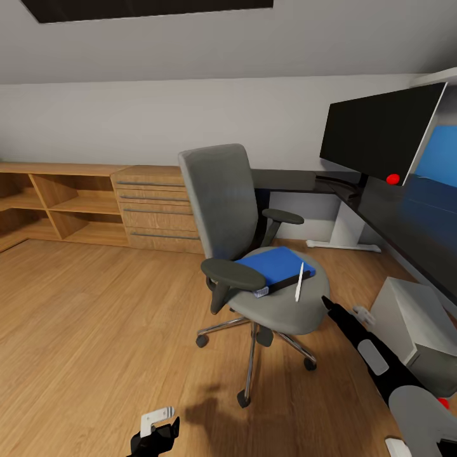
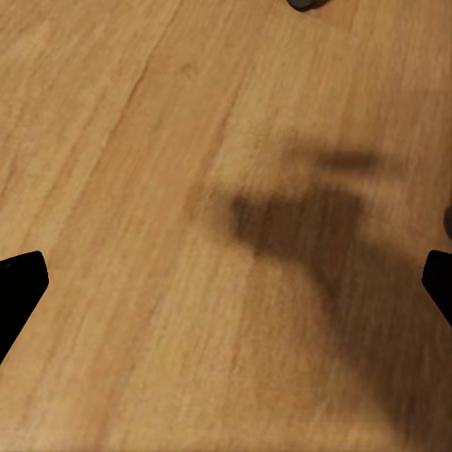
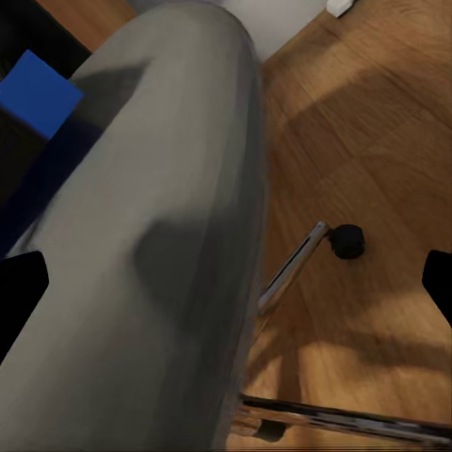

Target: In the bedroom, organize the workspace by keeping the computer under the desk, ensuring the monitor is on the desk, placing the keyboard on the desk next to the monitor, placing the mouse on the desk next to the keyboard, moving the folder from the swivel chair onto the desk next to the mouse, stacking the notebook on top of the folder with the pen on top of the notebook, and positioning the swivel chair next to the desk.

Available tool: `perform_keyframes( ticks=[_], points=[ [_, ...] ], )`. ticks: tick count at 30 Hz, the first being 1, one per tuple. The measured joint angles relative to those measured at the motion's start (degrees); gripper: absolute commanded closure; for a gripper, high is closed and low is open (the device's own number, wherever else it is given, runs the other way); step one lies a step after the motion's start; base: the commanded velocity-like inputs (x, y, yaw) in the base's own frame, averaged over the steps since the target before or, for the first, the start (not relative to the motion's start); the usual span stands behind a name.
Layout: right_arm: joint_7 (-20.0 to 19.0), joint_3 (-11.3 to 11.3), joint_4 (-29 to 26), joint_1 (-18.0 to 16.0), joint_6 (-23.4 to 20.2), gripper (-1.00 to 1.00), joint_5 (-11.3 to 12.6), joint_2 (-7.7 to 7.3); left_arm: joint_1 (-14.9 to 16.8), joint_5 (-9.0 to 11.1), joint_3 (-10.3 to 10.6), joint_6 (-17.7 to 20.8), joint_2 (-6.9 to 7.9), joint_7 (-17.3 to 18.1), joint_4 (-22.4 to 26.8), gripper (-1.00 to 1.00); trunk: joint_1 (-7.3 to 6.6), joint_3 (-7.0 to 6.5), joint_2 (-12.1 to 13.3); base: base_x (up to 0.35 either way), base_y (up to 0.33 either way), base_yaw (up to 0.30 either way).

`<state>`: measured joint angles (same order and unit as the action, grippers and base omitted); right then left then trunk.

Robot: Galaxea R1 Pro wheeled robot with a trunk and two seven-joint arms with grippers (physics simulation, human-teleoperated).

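Observation:
The grey swivel chair (image 1: 254, 254) stands mid-floor, left of the black desk (image 1: 406, 216). On its seat lies the blue folder (image 1: 273, 263). A black strip with a pale wire end runs along the folder's near edge and looks like the notebook (image 1: 285, 282). The white pen (image 1: 299, 281) lies across it. The monitor (image 1: 381, 136) stands on the desk, and the grey computer (image 1: 412, 320) sits on the floor below. My right gripper (image 1: 327, 303) is open just off the seat's right edge, where the seat (image 3: 160, 245) and folder (image 3: 38, 89) show close up. My left gripper (image 1: 155, 435) hangs open over bare floor (image 2: 188, 235).
A light wooden dresser (image 1: 155, 209) and open shelves (image 1: 63, 203) line the back wall on the left. A white desk leg (image 1: 346, 231) stands behind the chair. The chair's chrome base and castors (image 1: 244, 398) spread over the wooden floor. A blue panel (image 1: 444, 152) sits behind the monitor.

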<state>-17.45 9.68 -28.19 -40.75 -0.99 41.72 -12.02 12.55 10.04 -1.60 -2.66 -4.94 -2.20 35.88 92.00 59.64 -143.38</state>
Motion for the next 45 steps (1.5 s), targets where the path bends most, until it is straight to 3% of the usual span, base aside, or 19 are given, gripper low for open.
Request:
perform_keyframes(
  ticks=[14, 18, 45],
  points=[
    [-0.1, 1.1, 0.1, 0.0, -2.0, -1.0, 0.1, 0.04, 0.0, 0.1, 0.2, 0.0, -0.03, -0.1, 0.0, -1.0, 0.0, 0.0, 0.0, 0.0, 0.0, 0.0],
    [-0.3, 1.3, 0.0, 0.0, -2.0, -1.0, 0.4, 0.09, 0.0, 0.1, 0.2, 0.0, -0.12, -0.1, 0.1, -1.0, 0.09, 0.87, -0.1, 0.0, 0.0, 0.0],
    [-0.3, 1.6, -0.2, -0.1, -1.9, -1.0, 0.4, 0.29, 0.0, 0.1, 0.2, 0.0, -0.17, 0.0, 0.0, -1.0, 0.09, 0.88, -0.1, 0.0, 0.044, 0.0]
  ],
)
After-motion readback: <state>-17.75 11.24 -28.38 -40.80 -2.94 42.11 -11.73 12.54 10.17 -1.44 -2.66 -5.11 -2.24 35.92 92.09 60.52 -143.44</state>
